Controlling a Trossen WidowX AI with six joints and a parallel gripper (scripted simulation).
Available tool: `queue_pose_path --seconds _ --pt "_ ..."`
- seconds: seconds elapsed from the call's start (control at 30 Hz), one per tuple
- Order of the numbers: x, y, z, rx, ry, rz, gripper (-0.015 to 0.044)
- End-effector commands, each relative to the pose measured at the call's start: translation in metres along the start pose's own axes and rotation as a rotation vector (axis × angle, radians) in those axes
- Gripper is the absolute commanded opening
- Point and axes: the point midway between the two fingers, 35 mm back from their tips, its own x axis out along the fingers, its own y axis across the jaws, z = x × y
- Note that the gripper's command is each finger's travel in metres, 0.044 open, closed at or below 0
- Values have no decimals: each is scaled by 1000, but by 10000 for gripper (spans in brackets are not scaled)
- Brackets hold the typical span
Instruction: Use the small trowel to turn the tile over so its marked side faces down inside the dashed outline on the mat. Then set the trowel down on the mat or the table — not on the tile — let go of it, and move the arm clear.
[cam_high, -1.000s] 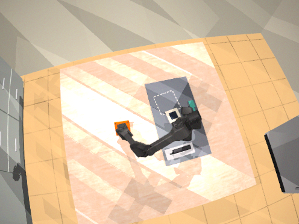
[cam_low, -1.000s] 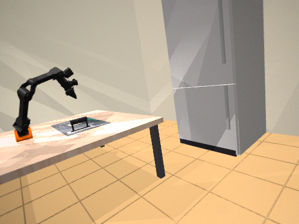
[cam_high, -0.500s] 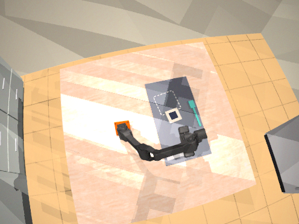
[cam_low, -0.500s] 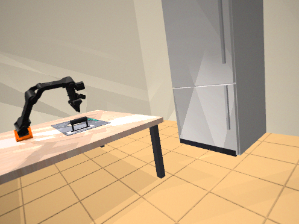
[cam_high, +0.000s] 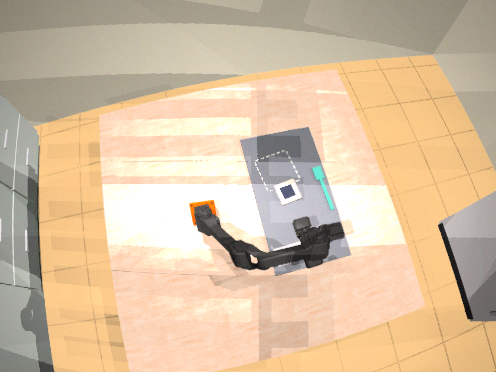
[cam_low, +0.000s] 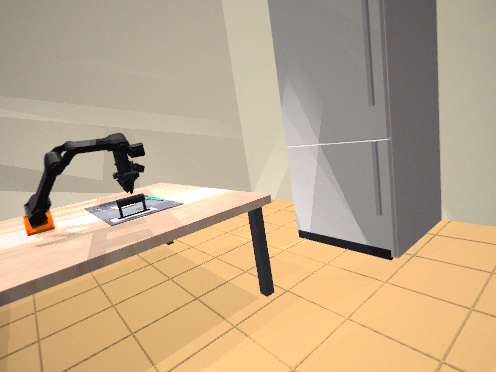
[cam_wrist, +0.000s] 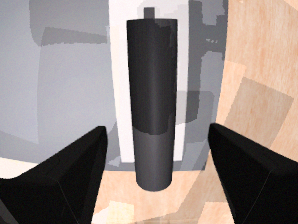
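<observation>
The tile (cam_high: 288, 191) is white with a dark square facing up. It lies on the grey mat (cam_high: 272, 220) at the lower edge of the dashed outline (cam_high: 293, 164), mostly outside it. The small teal trowel (cam_high: 323, 187) (cam_low: 154, 199) lies on the mat near its right edge. A larger float-like tool with a black bar handle (cam_low: 131, 199) (cam_wrist: 153, 85) and white plate (cam_wrist: 118, 90) lies at the mat's near end. My gripper (cam_low: 131, 192) (cam_wrist: 158, 132) is open and empty, pointing down just above that handle, one finger on each side in the wrist view. The arm hides most of this tool in the top view.
The arm's orange base (cam_high: 193, 218) (cam_low: 29, 230) stands on the wooden table (cam_high: 170, 310) (cam_low: 210, 214), left of the mat. The arm arches across to the mat's near end. A grey fridge (cam_high: 480, 260) (cam_low: 340, 190) stands beyond the table.
</observation>
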Motion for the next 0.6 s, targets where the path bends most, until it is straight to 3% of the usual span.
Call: queue_pose_path --seconds 0.0,0.57 --pt "8 -1 -1 -6 8 -3 270" --pt "36 -1 -1 -5 7 -5 270"
